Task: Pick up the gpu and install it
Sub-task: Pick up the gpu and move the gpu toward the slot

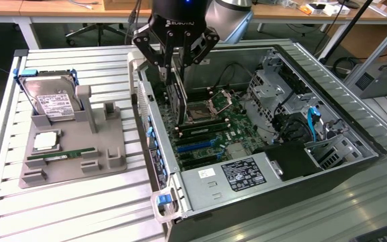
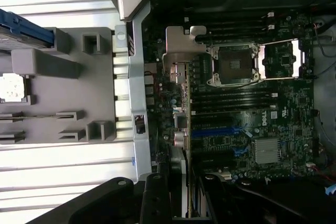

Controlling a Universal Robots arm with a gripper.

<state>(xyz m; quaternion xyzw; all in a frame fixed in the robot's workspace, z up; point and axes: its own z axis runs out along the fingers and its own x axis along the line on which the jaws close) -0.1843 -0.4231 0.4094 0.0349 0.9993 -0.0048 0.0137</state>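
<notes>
The gpu hangs on edge, a thin black card, just above the motherboard inside the open computer case. My gripper is shut on its top edge, and the card sits close to the case's rear wall, beside the CPU socket. In the wrist view the gpu appears edge-on, with its silvery bracket at the far end, over the slots next to the socket. My gripper clamps the near end of the card.
On the exterior view's left, a grey fixture tray holds a hard drive, a CPU chip and a green memory stick. A drive cage and cables fill the case's right side. The power supply lies at its near end.
</notes>
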